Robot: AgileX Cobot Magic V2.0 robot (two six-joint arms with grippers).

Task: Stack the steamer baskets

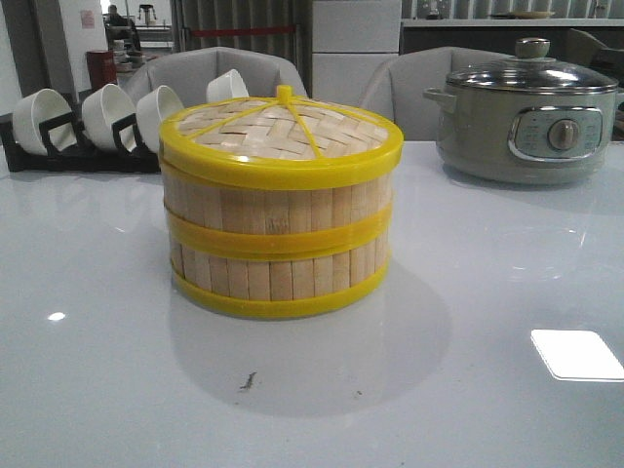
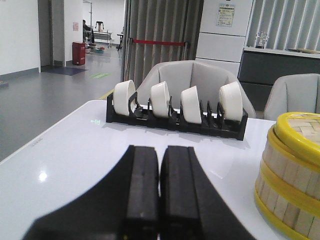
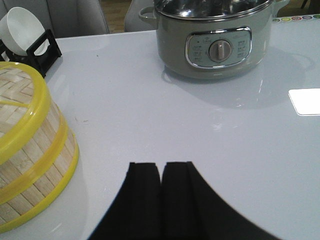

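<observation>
Two steamer baskets (image 1: 278, 234) stand stacked one on the other in the middle of the white table, capped by a woven bamboo lid with a yellow rim (image 1: 281, 139). The stack also shows in the left wrist view as steamer baskets (image 2: 292, 172) and in the right wrist view as steamer baskets (image 3: 32, 150). My left gripper (image 2: 160, 150) is shut with nothing in it, clear of the stack. My right gripper (image 3: 161, 166) is shut and empty too, on the stack's other side. Neither gripper shows in the front view.
A grey electric pot (image 1: 526, 112) with a glass lid stands at the back right. A black rack of white bowls (image 1: 88, 127) sits at the back left. Grey chairs (image 1: 219, 73) stand behind the table.
</observation>
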